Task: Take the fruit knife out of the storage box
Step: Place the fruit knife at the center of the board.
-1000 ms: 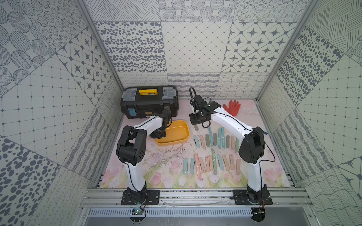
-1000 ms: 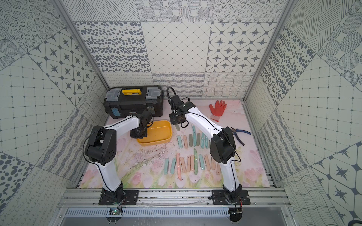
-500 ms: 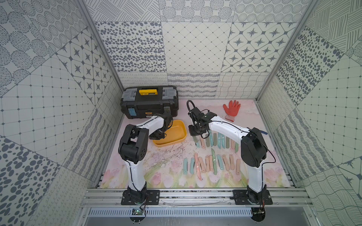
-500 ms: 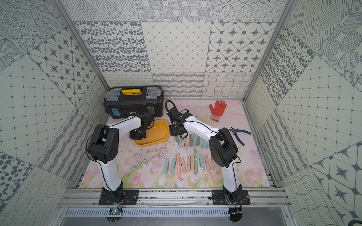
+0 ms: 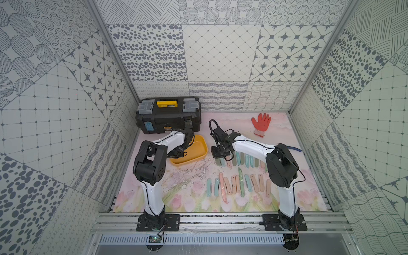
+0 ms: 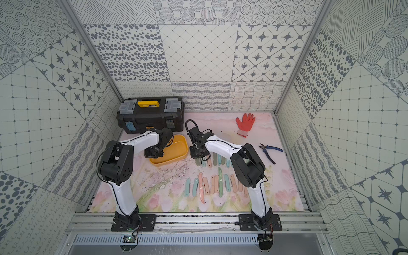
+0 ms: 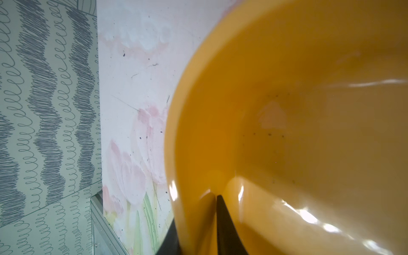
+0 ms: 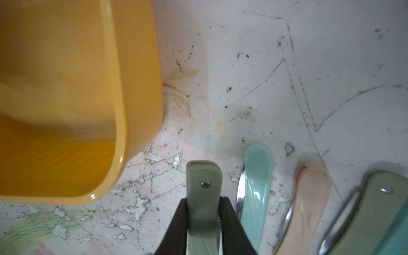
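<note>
**A:** Fruit knife, position?

**B:** The grey-green folded fruit knife [image 8: 203, 176] is outside the storage box [image 8: 132, 92], over the floral mat [image 8: 287, 66] and just beside the box's rounded corner. Cannot tell if it touches the mat.

**A:** Held?

**B:** Yes. The right gripper [image 8: 204, 199] is clamped across the handle, a black finger on each side. The riveted end sticks out past the fingertips.

**A:** Neighbours?

**B:** A pale teal knife [image 8: 256, 176] lies just beside it, then a peach one [image 8: 309, 198]. In both top views these belong to the far row of folded knives [image 5: 242, 159]. A second row [image 5: 238, 183] lies nearer the arm bases.

**A:** Left side?

**B:** The left gripper [image 7: 196, 212] is clenched on the box wall, one finger inside and one outside.

**A:** Surroundings?

**B:** The black toolbox [image 5: 167, 114] is behind the box, by the back wall. The red glove [image 5: 261, 123] is at the far right. The blue-handled pliers [image 6: 269, 151] are near the right edge, seen clearly in a top view
</note>
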Tool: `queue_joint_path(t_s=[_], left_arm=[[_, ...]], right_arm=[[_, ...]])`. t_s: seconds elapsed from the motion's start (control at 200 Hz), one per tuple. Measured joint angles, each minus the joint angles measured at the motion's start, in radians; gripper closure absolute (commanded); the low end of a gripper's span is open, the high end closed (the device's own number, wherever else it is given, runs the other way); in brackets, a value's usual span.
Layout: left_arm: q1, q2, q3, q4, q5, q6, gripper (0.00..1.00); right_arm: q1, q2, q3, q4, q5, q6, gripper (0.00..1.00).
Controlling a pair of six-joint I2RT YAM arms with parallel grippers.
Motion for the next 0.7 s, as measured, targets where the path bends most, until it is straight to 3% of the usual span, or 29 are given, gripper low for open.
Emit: queue_joint_path(t_s=[0.105, 0.275, 0.7], left_arm=[[0.0, -0.053, -0.035, 0.035, 0.007, 0.013, 0.71], [0.0, -0.137, -0.102, 0.063, 0.015, 0.067, 0.65], [0.0, -0.185, -0.143, 0.125, 0.057, 0.137, 0.65]], right_arm=[[0.002, 0.021, 0.0, 0.006, -0.003, 0.002, 0.84], [0.002, 0.037, 0.0, 0.008, -0.005, 0.005, 0.84], [0.002, 0.074, 0.004, 0.012, -0.004, 0.014, 0.81]])
